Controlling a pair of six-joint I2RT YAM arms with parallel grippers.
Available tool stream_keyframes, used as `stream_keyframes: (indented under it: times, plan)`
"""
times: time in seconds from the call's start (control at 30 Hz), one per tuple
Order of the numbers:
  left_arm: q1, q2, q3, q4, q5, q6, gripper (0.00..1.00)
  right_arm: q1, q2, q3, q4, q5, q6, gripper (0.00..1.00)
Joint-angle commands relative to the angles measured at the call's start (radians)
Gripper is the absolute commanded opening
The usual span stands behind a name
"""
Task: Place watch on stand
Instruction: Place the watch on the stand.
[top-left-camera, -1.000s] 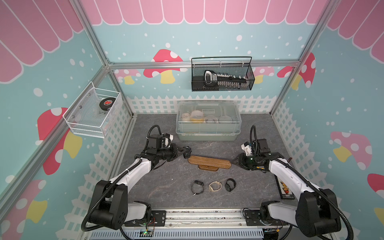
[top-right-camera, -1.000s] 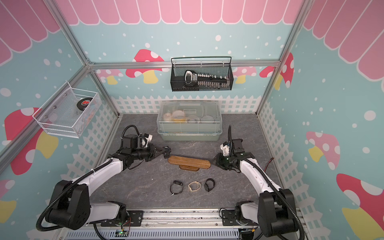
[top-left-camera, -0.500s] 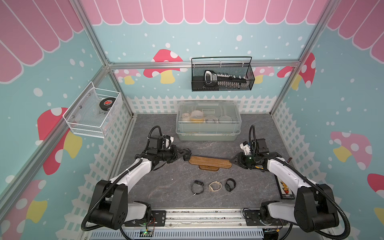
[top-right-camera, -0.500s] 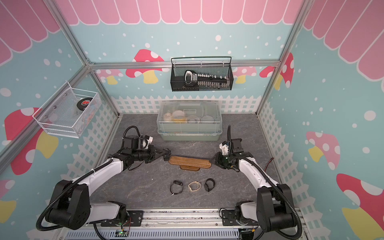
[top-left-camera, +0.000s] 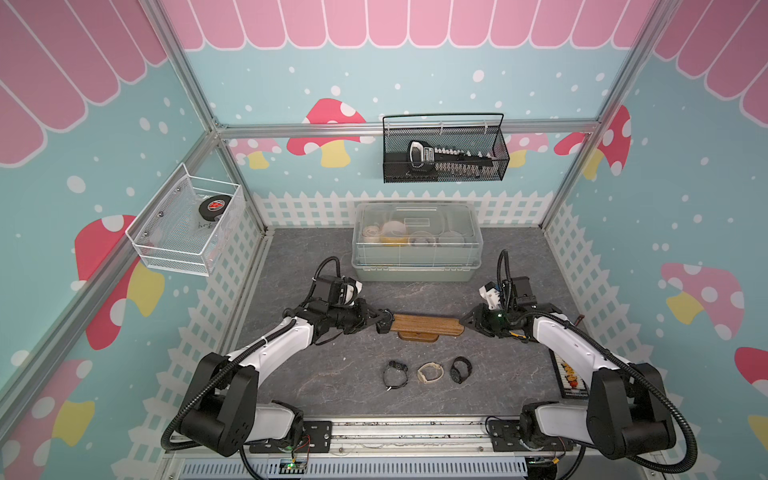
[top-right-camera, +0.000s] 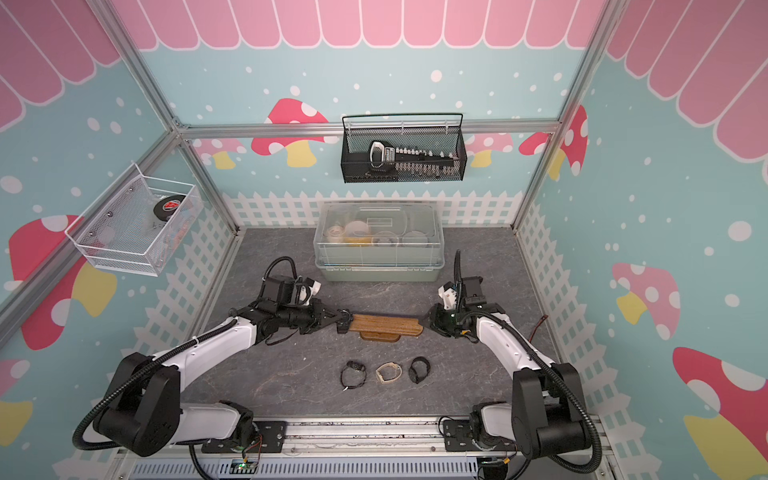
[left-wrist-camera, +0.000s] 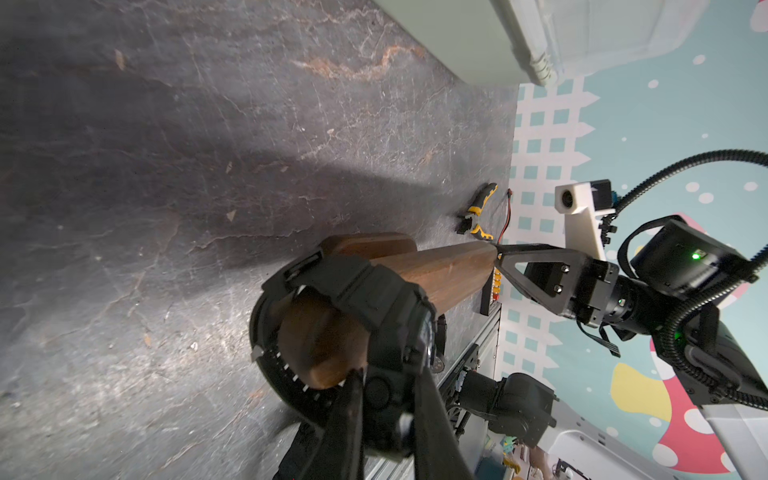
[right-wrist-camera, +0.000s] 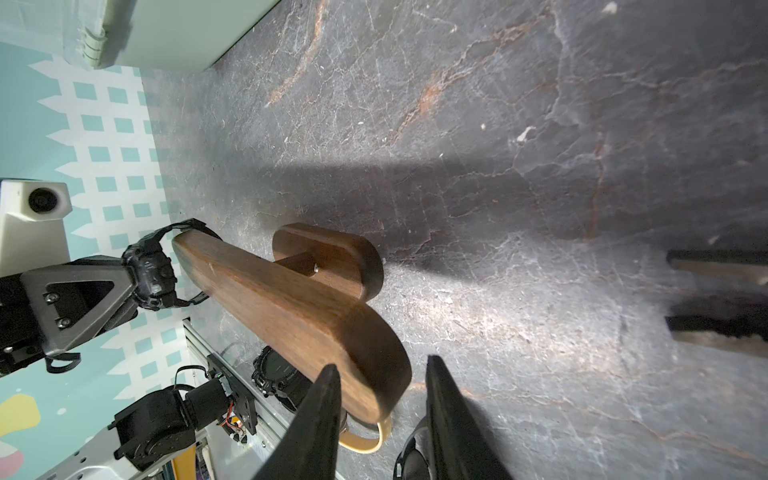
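In both top views the stand (top-left-camera: 428, 325) sits mid-table, with the left gripper (top-left-camera: 380, 321) at its left end and the right gripper (top-left-camera: 464, 321) at its right end. The tips are too small there to read. The left wrist view shows the left gripper clamped on the black watch (left-wrist-camera: 374, 286), whose strap loops round the bar's left tip. The right wrist view shows the right gripper's fingers (right-wrist-camera: 316, 415) narrowly apart, straddling the bar's right tip, with a gap beside one finger. Whether the other finger touches wood is unclear. The bar partly hides the stand's base.
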Motion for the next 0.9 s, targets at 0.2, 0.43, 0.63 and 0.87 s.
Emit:
stream_keyframes:
  times: [0.2, 0.43, 0.63, 0.87]
  plan:
    - [-0.032, 0.022, 0.024, 0.032, -0.022, -0.009, 0.00, -0.001, 0.020, -0.008, 0.027, 0.000, 0.001, 0.27]
    - [-0.060, 0.053, 0.026, 0.068, -0.023, -0.029, 0.00, 0.004, 0.017, -0.011, 0.041, -0.004, 0.010, 0.26]
    - [-0.098, 0.076, 0.037, 0.097, -0.030, -0.043, 0.00, 0.010, 0.022, -0.009, 0.049, -0.010, 0.014, 0.26]
    - [-0.131, 0.112, 0.057, 0.119, -0.035, -0.059, 0.00, 0.014, 0.022, -0.012, 0.050, -0.012, 0.015, 0.26]
